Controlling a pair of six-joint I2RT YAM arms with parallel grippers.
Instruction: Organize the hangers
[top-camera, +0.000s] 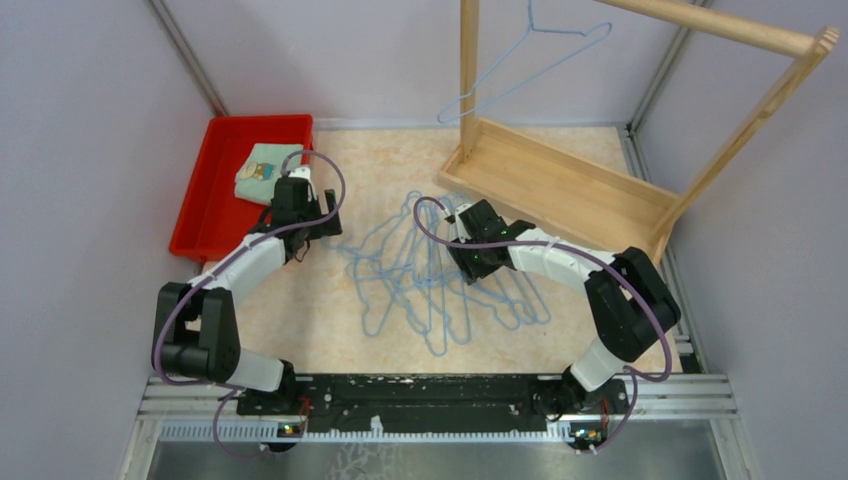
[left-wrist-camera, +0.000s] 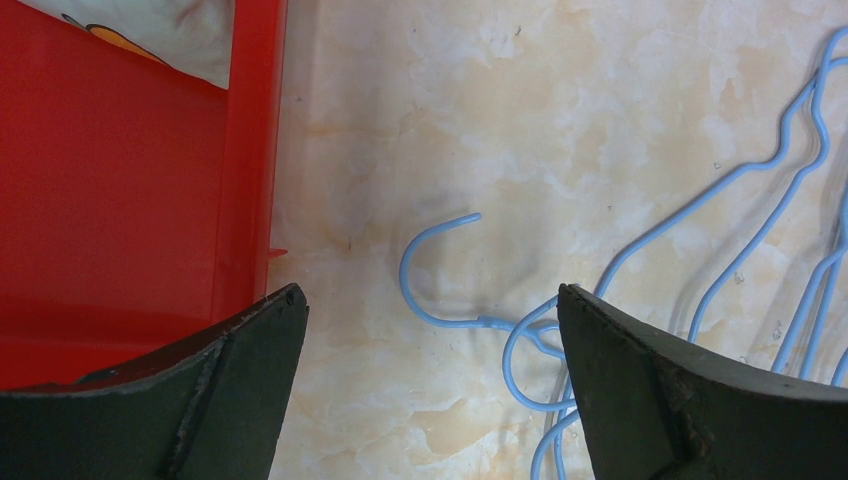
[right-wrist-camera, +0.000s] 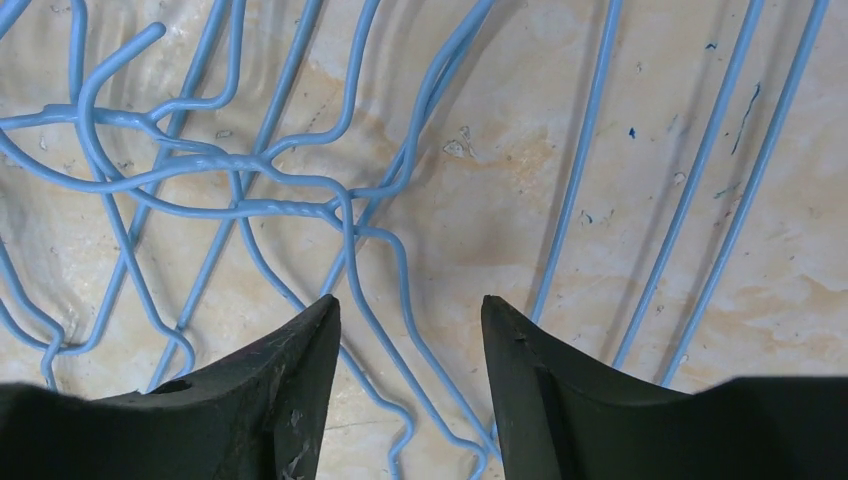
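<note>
The hangers (top-camera: 440, 290) lie in a tangled heap of thin light-blue wire, hooks and twisted necks crossing, directly beneath the right gripper (right-wrist-camera: 410, 305) and off to the right of the left gripper (left-wrist-camera: 430, 300) (one more hangs on the wooden rack (top-camera: 570, 185) beyond). Both arms reach forward, elbows bowed outward, wrists tipped down at the table. Each gripper's fingers stand apart, clamping nothing. A lone hook lies just ahead of the left one, with the red bin (left-wrist-camera: 245, 150) to its left.
</note>
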